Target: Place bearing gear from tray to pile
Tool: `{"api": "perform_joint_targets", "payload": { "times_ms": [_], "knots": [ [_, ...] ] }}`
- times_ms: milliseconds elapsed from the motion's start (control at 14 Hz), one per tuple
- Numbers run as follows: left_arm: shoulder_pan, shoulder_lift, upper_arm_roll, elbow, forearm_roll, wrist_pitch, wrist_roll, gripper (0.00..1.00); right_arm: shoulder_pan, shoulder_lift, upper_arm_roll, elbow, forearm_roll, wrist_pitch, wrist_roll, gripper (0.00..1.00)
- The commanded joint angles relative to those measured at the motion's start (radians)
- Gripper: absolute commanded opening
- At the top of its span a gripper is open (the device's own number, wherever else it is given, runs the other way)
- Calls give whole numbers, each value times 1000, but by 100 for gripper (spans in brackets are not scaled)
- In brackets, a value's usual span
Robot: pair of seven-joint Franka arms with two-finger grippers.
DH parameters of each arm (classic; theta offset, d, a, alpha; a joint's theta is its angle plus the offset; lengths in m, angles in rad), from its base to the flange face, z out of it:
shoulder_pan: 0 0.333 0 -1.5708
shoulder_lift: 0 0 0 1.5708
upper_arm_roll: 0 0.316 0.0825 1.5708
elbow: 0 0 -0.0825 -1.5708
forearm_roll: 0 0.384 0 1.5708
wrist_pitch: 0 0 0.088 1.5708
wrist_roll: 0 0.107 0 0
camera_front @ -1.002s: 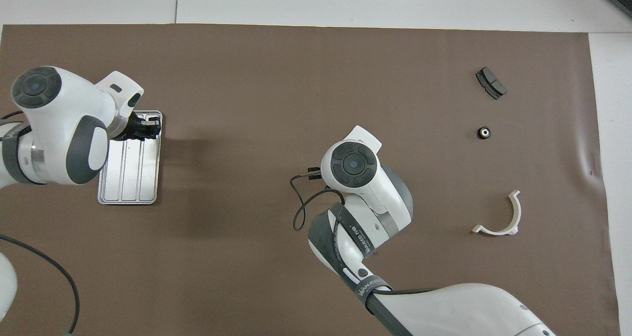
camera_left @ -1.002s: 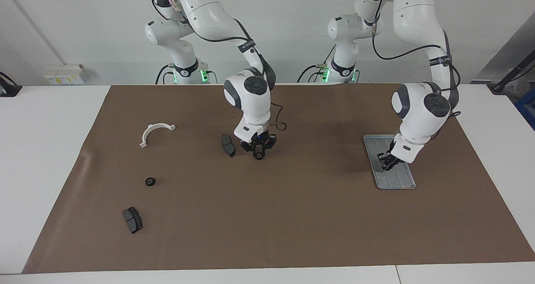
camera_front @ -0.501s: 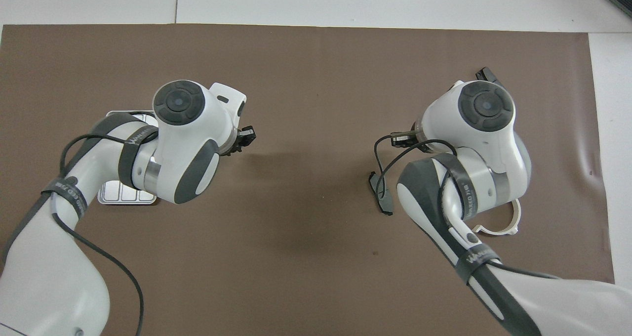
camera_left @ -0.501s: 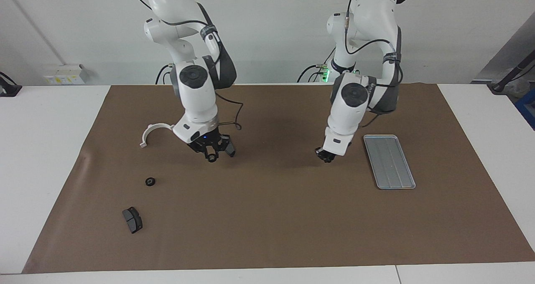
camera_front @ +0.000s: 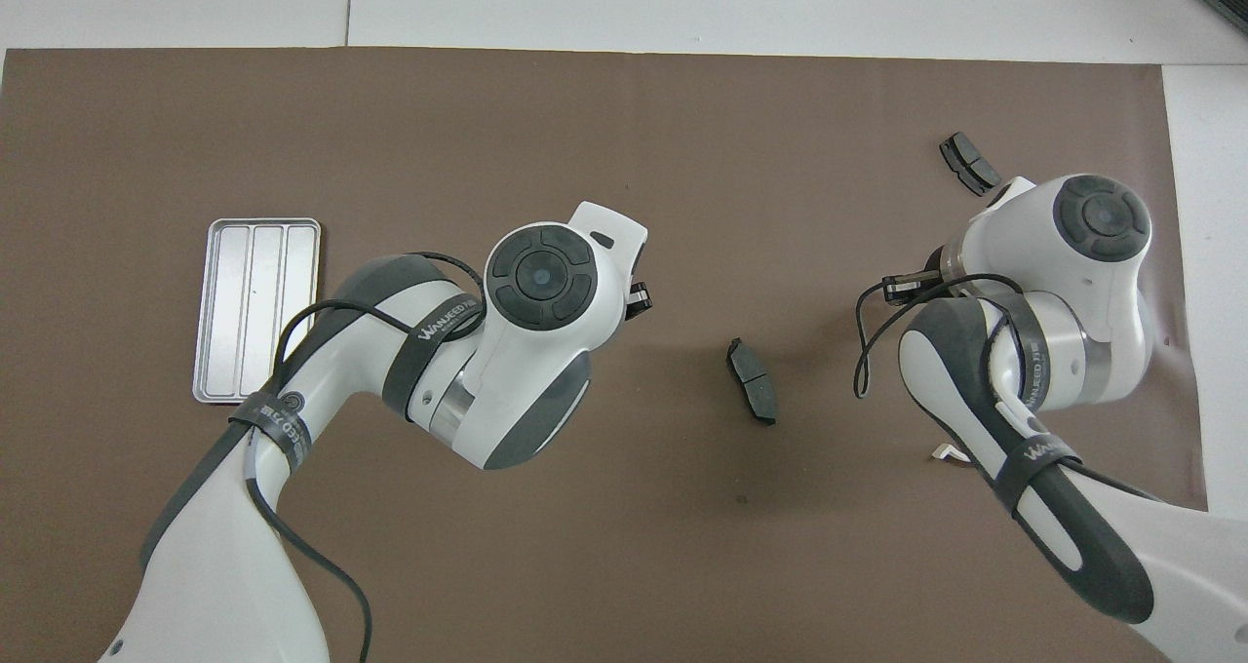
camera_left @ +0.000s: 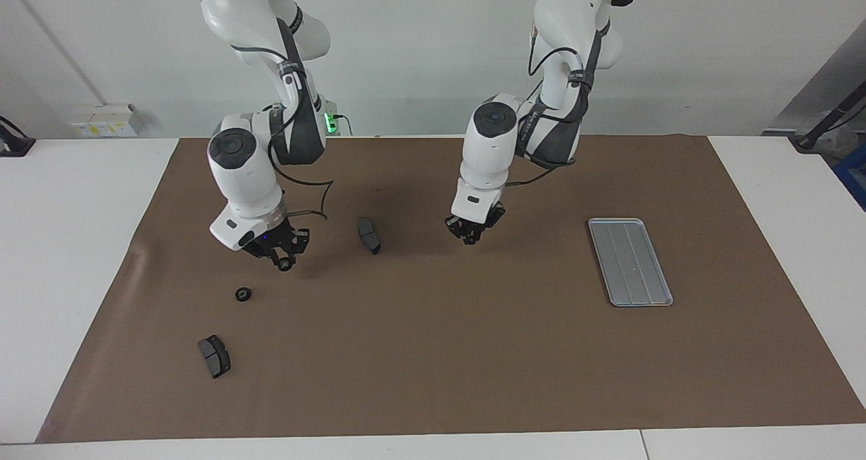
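The silver tray [camera_left: 630,264] [camera_front: 255,307] lies bare toward the left arm's end of the brown mat. The pile is a single small black ring gear [camera_left: 243,294] toward the right arm's end; my right arm hides it in the overhead view. My right gripper [camera_left: 285,262] hangs low over the mat close beside that gear, shut on a small black bearing gear [camera_left: 286,265]. My left gripper [camera_left: 469,234] [camera_front: 638,297] hovers over the middle of the mat, shut on a small black thing.
One dark brake pad [camera_left: 369,235] [camera_front: 752,380] lies on the mat between the two grippers. Another brake pad [camera_left: 214,356] [camera_front: 968,163] lies farther from the robots than the lone gear. Only a tip of the white half-ring bracket [camera_front: 946,453] shows under my right arm.
Both arms have swung toward the right arm's end. My left gripper left the tray and came over the mat's middle. My right gripper carried its gear from the middle to beside the lone gear.
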Motion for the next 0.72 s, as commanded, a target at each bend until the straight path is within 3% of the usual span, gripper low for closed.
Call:
{"api": "perform_joint_targets", "payload": {
  "times_ms": [0, 72, 143, 215, 286, 358, 430, 644],
  "knots": [
    [-32, 52, 17, 99, -56, -17, -16, 12, -36, -9, 17, -65, -6, 81, -11, 0],
    [-31, 58, 17, 107, -53, -15, -32, 14, -34, 1, 17, -64, -2, 81, -9, 0],
    [-32, 63, 14, 115, -53, -3, -36, 25, -34, 5, 17, -64, 1, 82, -6, 0],
    [-45, 66, 14, 122, -51, 11, -40, 37, -37, 16, 17, -64, 5, 96, -6, 10],
    [-48, 67, 14, 122, -50, 28, -42, 50, -36, 24, 17, -64, 6, 108, -3, 36],
    [-49, 67, 14, 122, -51, 46, -48, 61, -34, 27, 17, -64, 6, 108, 0, 79],
    [-49, 67, 14, 122, -51, 55, -57, 67, -34, 27, 17, -59, 8, 105, 3, 100],
    [-42, 61, 14, 122, -56, 55, -83, 68, -22, -4, 19, -27, 8, 87, 3, 100]
  ]
}}
